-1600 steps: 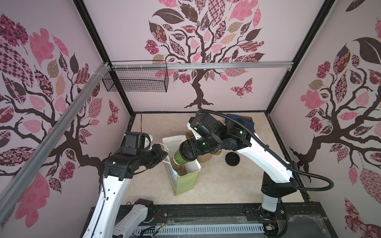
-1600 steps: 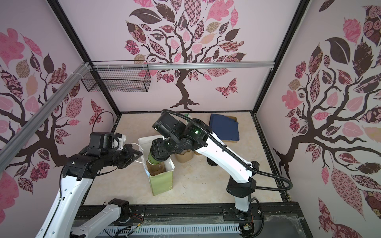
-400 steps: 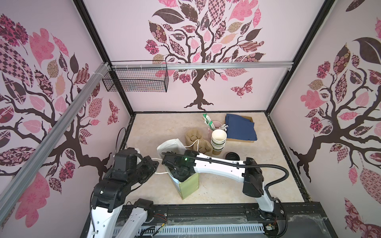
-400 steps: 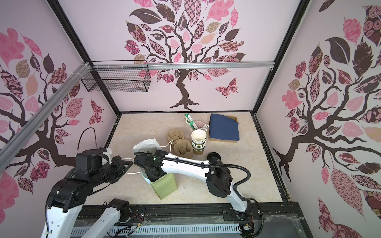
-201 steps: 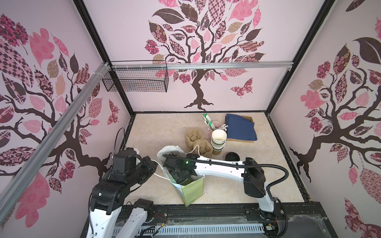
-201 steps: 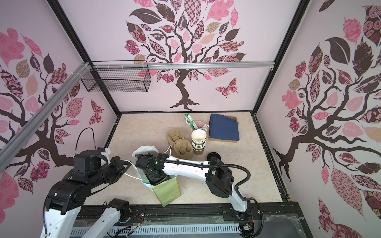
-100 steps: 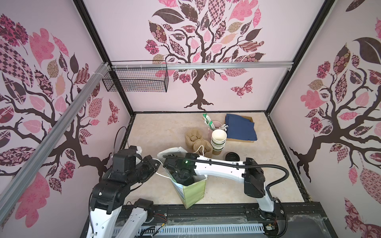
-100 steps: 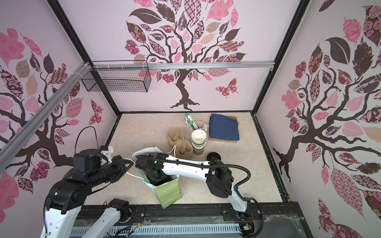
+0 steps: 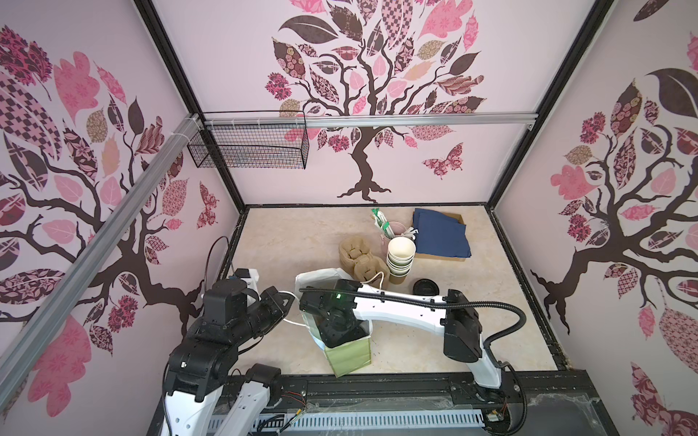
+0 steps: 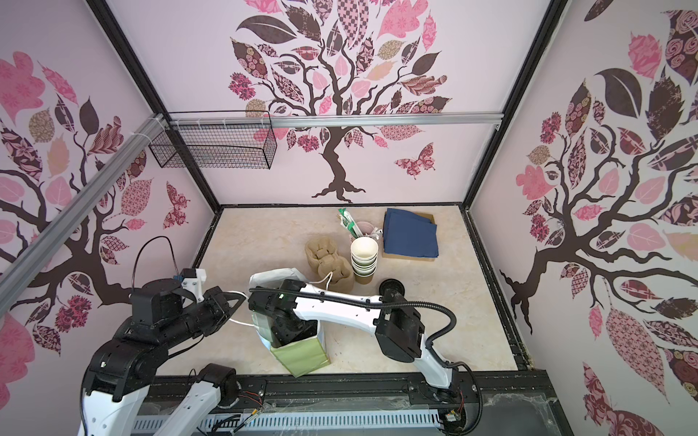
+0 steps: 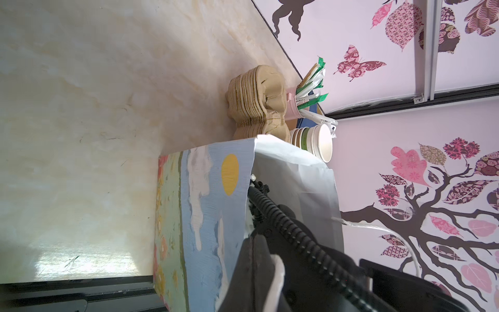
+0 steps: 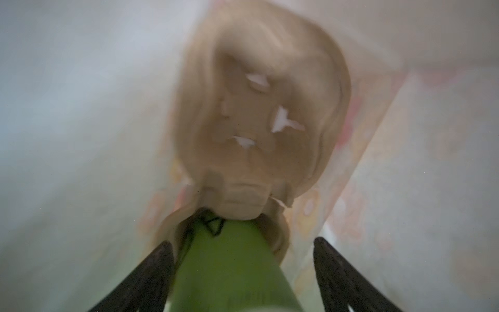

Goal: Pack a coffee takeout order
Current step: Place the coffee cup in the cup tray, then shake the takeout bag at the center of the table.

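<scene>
The pale green paper bag (image 9: 347,355) (image 10: 302,353) stands near the table's front edge. My left gripper (image 9: 287,300) (image 11: 266,270) is shut on its white handle and holds the mouth wide. My right arm reaches down into the bag, so the right gripper is hidden in both top views. In the right wrist view the right gripper (image 12: 243,241) is open, its fingers astride the olive-green cup (image 12: 229,270). The cup sits in the tan carrier (image 12: 259,121) on the bag's floor. The cup's lid is hidden. The navy napkin (image 9: 440,236) lies at the back right.
A stack of tan carriers (image 9: 359,256), a stack of lidless cups (image 9: 401,256) and a pink holder of straws (image 9: 389,228) stand behind the bag. A loose black lid (image 9: 425,286) lies beside my right forearm. A wire basket (image 9: 249,147) hangs on the back wall.
Eight seconds ago my right gripper held the cup above the bag; now it is deep inside. Over the last second the bag shifted and stood a little straighter. The left arm barely moved.
</scene>
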Controlling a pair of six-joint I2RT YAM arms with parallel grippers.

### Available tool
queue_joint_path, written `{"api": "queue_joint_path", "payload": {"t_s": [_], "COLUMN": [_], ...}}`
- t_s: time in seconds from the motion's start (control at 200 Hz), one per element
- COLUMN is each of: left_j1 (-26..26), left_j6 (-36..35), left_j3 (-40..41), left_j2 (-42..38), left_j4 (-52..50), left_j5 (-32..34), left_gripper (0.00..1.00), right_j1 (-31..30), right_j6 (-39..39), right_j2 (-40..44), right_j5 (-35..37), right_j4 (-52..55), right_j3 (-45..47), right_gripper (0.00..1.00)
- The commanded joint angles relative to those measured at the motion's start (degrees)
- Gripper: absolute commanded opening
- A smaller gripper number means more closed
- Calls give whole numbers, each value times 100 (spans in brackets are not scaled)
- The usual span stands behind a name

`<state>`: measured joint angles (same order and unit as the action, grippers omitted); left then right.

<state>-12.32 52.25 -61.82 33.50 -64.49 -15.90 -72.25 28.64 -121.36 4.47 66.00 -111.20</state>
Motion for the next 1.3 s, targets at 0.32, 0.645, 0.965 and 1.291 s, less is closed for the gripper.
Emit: {"api": "queue_joint_path", "payload": {"t_s": [0.32, 0.645, 0.965, 1.291], "left_j1": [-1, -8, -12, -13], "left_j6": [-192, -355, -396, -426], "left_j3": [405, 687, 610, 403], "left_j2": [-142, -255, -282, -256], "left_j4": [741, 826, 647, 442], "left_j5": [-27, -53, 17, 169], "left_gripper": [0, 0, 0, 0], "right_j1": [241, 452, 738, 769], "right_j6": [87, 198, 588, 845], "right_j2": [-42, -56, 316, 1162], "right_j5": [53, 294, -119, 158], "right_j4": [786, 1240, 1579, 873], "right_j3": [-1589, -2777, -3995, -1457], "right_gripper": [96, 97, 93, 85]}}
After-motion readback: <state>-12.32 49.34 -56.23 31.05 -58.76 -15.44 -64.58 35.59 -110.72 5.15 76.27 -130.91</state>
